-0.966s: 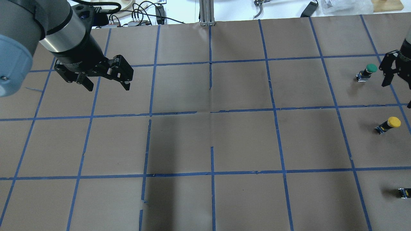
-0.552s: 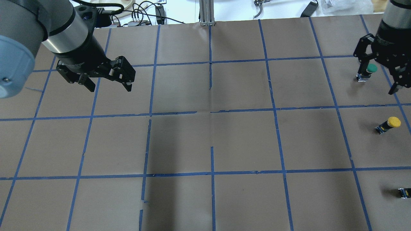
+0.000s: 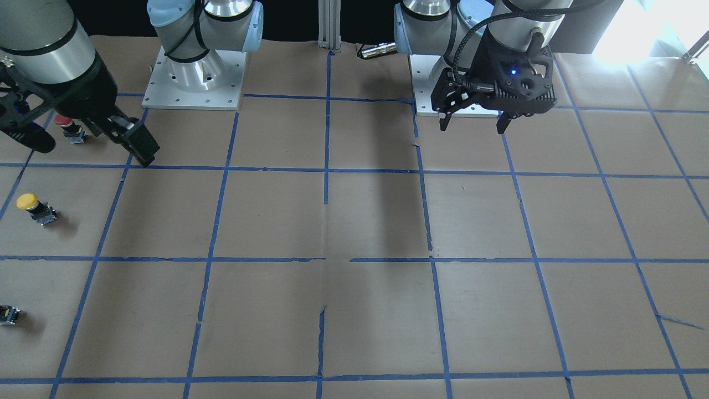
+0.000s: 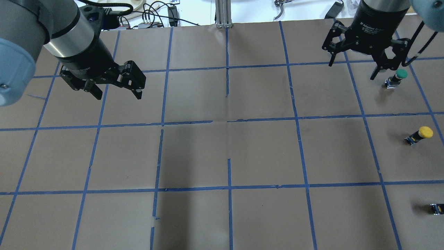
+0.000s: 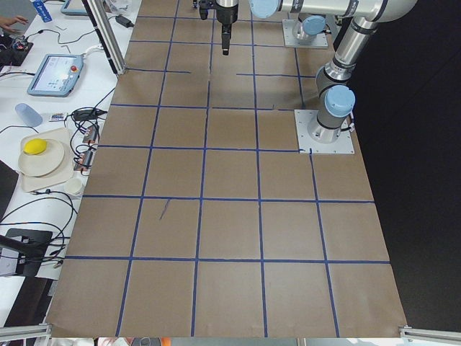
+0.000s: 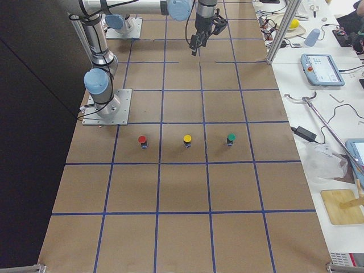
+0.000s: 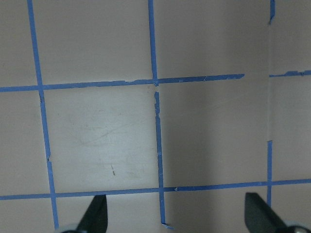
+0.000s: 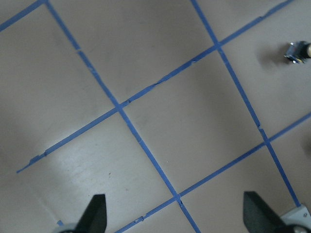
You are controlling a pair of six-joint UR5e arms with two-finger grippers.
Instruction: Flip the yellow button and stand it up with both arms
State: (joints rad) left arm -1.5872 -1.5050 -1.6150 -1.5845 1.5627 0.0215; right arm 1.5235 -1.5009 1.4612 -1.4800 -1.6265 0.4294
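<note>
On taped brown paper (image 4: 263,152), yellow button (image 4: 419,134), round cap, blocky body, left end effector (image 4: 118,93) and right end effector (image 4: 351,71) released.

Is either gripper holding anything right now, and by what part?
Nothing is held. The left gripper and right gripper are both open and empty; the yellow button sits apart from both.

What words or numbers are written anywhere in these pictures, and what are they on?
Nothing here can be read for certain.
White lettering on the black body of the right gripper: too small and blurred to read.
Screen of the blue-edged tablet: too small to read.
Yellow button, green button, red button: no writing shows on them.
</note>
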